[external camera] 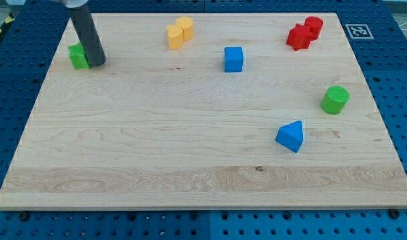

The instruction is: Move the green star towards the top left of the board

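Nearest the view's bottom sat the blue triangular block [290, 136], right of centre on the wooden board [157, 153]. Up and right of it, near the board's right edge, stood the green cylinder [335, 99], well apart from everything else. Two red blocks sat touching at the view's top right: a red star-like block [299, 37] and a red cylinder [313, 27] just behind it. The blue cube [233, 59] sat alone in the upper middle. Left of it, near the top edge, two yellow blocks touched: a yellow block [175, 36], shape unclear, and a yellow hexagonal block.

The green star [78, 56] was at the view's upper left, close to the board's left edge, partly hidden by the dark rod [87, 32]. My tip [97, 63] rested on the board right against the star's right side, apparently touching it. No fingers on this rig, so nothing to open or close and nothing held; the rod only pressed beside the star. Blue pegboard table [397, 80] surrounded the board, with a fiducial marker [357, 31] at top right.
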Controlling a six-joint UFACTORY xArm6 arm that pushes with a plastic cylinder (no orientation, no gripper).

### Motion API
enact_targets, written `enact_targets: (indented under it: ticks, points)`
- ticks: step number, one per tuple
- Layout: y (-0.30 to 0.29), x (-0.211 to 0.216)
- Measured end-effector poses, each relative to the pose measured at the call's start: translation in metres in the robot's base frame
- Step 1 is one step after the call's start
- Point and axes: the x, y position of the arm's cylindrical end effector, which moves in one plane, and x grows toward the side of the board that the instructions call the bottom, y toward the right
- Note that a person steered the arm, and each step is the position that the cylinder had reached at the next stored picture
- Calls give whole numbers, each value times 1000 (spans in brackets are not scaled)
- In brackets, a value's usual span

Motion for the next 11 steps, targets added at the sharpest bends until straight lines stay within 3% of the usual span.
enact_targets:
  ticks: [1,3,9,11]
  points:
    - [10,5]
    - [-3,71]
    - [-17,-32]
    - [8,-16]
